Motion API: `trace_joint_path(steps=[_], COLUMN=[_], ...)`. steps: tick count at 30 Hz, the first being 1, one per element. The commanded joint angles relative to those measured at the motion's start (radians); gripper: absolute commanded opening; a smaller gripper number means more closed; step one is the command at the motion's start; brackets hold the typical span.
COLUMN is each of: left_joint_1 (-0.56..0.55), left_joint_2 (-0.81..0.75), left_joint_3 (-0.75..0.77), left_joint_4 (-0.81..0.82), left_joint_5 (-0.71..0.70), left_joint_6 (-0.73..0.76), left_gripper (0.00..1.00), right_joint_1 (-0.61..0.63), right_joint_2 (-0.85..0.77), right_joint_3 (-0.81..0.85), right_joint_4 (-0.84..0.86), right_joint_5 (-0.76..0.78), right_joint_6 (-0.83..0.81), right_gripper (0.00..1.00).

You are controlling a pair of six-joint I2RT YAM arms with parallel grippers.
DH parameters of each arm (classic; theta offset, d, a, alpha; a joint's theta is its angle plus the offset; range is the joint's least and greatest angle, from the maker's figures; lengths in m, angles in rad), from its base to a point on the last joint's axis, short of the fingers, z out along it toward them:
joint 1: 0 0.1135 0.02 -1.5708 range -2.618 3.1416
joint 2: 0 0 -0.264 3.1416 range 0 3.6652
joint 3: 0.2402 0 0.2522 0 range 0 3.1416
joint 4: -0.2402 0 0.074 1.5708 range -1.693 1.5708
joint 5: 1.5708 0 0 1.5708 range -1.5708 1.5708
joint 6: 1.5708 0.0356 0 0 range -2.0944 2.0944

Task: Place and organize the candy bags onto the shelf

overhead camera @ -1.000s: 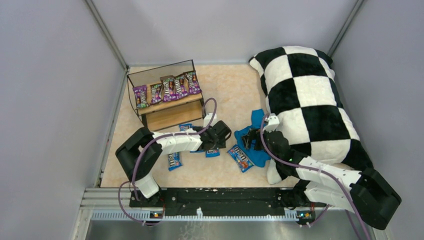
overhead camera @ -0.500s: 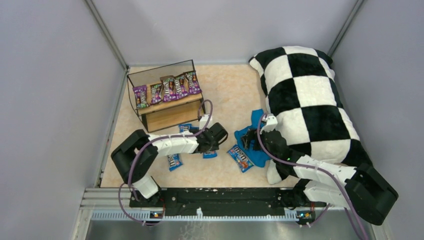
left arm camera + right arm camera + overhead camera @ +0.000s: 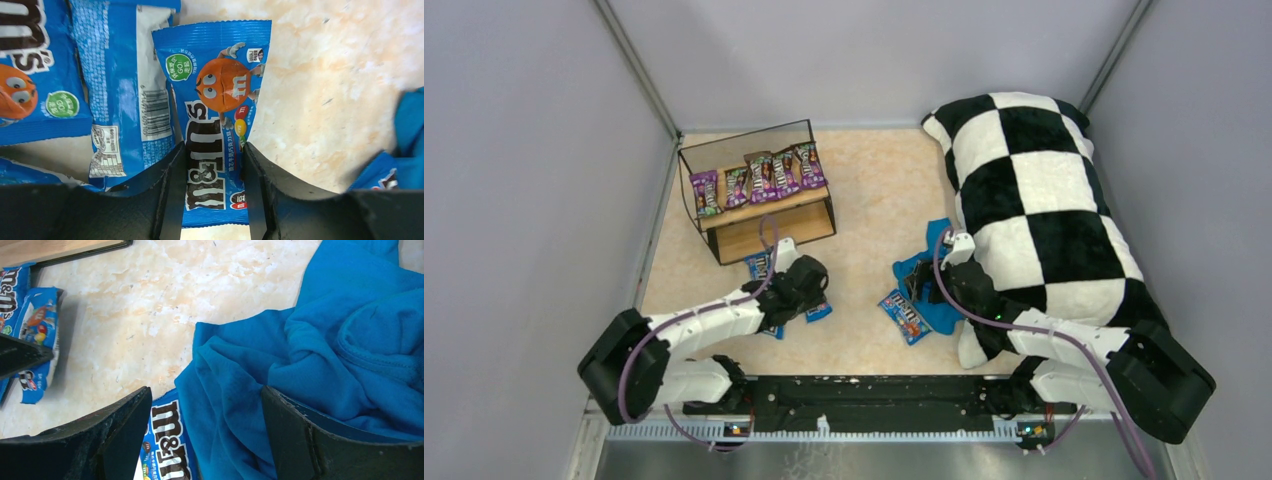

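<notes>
Five purple candy bags [image 3: 761,177] on shelf [image 3: 764,232] top board. One blue bag [image 3: 220,90] pinched in left hand [image 3: 214,150], in front of shelf; right hand [image 3: 205,395] spread.

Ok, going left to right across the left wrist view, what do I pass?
A face-up bag → barcode-side bag → held bag, pinched in the left gripper → table → blue cloth at the right edge.
</notes>
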Motion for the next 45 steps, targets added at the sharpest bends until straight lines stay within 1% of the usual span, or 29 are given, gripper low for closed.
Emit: trace_joint_path(steps=[1, 4, 7, 9, 13, 18, 21, 24, 27, 29, 30, 31, 34, 38, 41, 43, 44, 45], left_joint_1=[0.070, 0.122, 0.126, 0.127, 0.146, 0.158, 0.163, 0.174, 0.184, 0.184, 0.185, 0.185, 0.184, 0.184, 0.183, 0.183, 0.183, 0.183], left_joint_2=[-0.119, -0.145, -0.115, -0.077, 0.008, 0.127, 0.216, 0.291, 0.345, 0.358, 0.356, 0.349, 0.279, 0.153, 0.076, 0.039, 0.027, 0.022], left_joint_3=[-0.058, -0.075, -0.051, -0.039, -0.054, 0.003, 0.059, 0.107, 0.158, 0.181, 0.186, 0.186, 0.144, 0.069, 0.035, 0.000, -0.017, -0.034], left_joint_4=[0.158, 0.248, 0.315, 0.342, 0.519, 0.652, 0.680, 0.705, 0.679, 0.656, 0.637, 0.616, 0.547, 0.459, 0.408, 0.406, 0.413, 0.422], left_joint_5=[-0.004, 0.046, 0.012, -0.031, -0.054, -0.113, -0.149, -0.153, -0.167, -0.164, -0.164, -0.161, -0.126, -0.007, 0.094, 0.142, 0.154, 0.166], left_joint_6=[0.026, 0.061, 0.109, 0.122, 0.204, 0.302, 0.338, 0.358, 0.353, 0.358, 0.353, 0.341, 0.298, 0.275, 0.254, 0.232, 0.221, 0.210], left_gripper=[0.49, 0.47, 0.47, 0.48, 0.49, 0.50, 0.50, 0.51, 0.63, 0.74, 0.78, 0.80, 0.81, 0.86, 0.88, 0.85, 0.81, 0.74], right_joint_1=[-0.008, -0.008, -0.008, -0.007, -0.007, -0.007, -0.007, -0.007, -0.008, -0.007, -0.008, -0.007, -0.007, -0.007, -0.008, -0.007, -0.007, -0.007], right_joint_2=[-0.002, 0.003, 0.018, 0.028, 0.028, 0.030, 0.031, 0.038, 0.044, 0.040, 0.038, 0.034, 0.032, 0.034, 0.042, 0.048, 0.052, 0.054], right_joint_3=[0.017, 0.016, 0.017, 0.020, 0.022, 0.026, 0.025, 0.026, 0.030, 0.029, 0.029, 0.028, 0.026, 0.027, 0.030, 0.031, 0.032, 0.033], right_joint_4=[0.055, 0.062, 0.075, 0.076, 0.074, 0.063, 0.066, 0.075, 0.069, 0.066, 0.066, 0.066, 0.067, 0.073, 0.080, 0.083, 0.084, 0.083], right_joint_5=[-0.012, -0.023, -0.042, -0.050, -0.053, -0.043, -0.040, -0.051, -0.055, -0.053, -0.052, -0.052, -0.053, -0.061, -0.071, -0.077, -0.077, -0.079], right_joint_6=[0.000, 0.002, 0.005, 0.008, 0.008, 0.001, 0.000, 0.002, 0.001, 0.000, 0.000, 0.000, 0.000, 0.002, 0.005, 0.006, 0.007, 0.007], right_gripper=[0.80, 0.80, 0.80, 0.80, 0.80, 0.80, 0.80, 0.80, 0.80, 0.80, 0.80, 0.80, 0.80, 0.80, 0.80, 0.80, 0.80, 0.80])
